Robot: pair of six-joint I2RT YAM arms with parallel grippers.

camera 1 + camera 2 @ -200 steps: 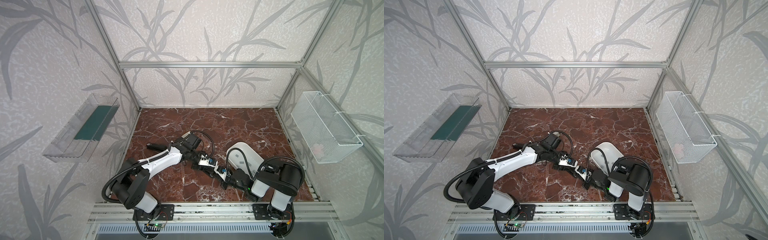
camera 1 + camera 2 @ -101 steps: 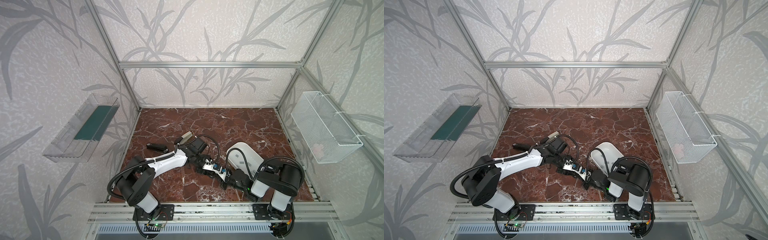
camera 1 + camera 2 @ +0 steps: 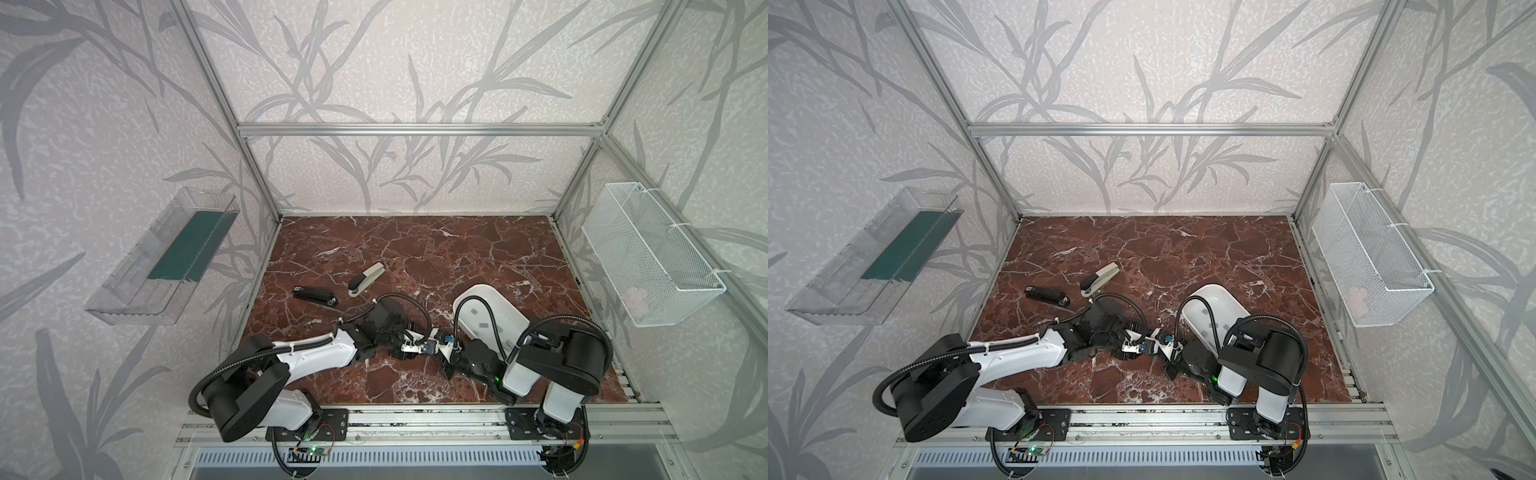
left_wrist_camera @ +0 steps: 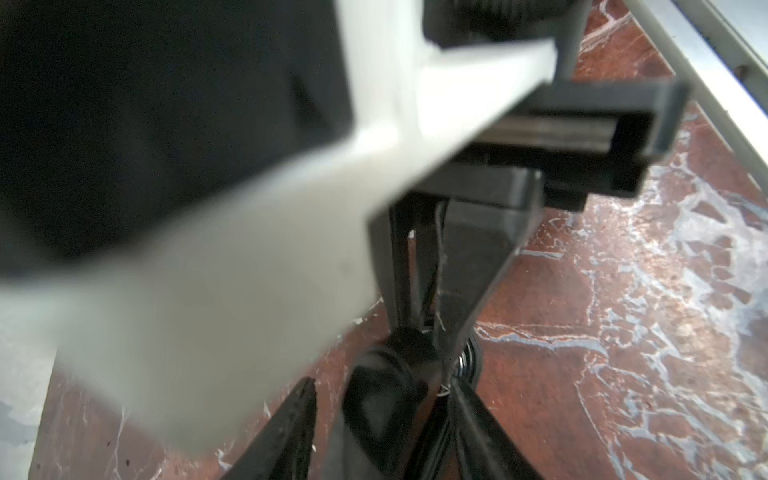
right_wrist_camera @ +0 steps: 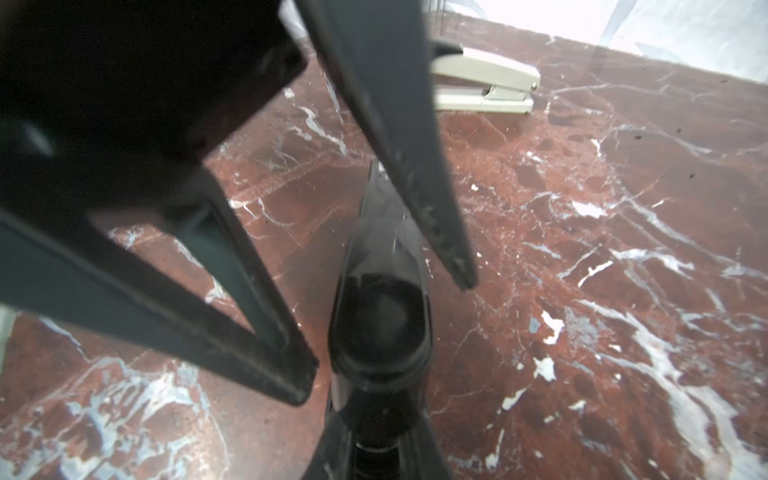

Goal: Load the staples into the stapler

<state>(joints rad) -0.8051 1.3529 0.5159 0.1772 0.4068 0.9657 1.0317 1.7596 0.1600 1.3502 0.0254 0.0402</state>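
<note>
My right gripper [image 5: 379, 399] is shut on the rear of a glossy black stapler [image 5: 380, 311], held low over the red marble floor. My left gripper [image 4: 380, 380] faces it, open. Its two fingers [image 5: 419, 187] stand on either side of the stapler's front end [image 4: 386, 399] without touching it. In both top views the grippers meet near the front middle, left [image 3: 424, 347] and right [image 3: 440, 355], and they hide the stapler. The staples [image 3: 475, 310] are grey strips lying in a white tray [image 3: 507, 313] behind the right arm.
A second black stapler [image 3: 314, 295] and a white-and-black stapler [image 3: 365, 279] lie on the floor at the left rear. A clear bin [image 3: 166, 257] hangs on the left wall and a wire basket [image 3: 648, 253] on the right wall. An aluminium rail [image 3: 415, 415] runs along the front.
My left arm has swung toward the front and right, uncovering the white-and-black stapler behind it, and its jaws have widened. The right arm has kept still with the black stapler.
</note>
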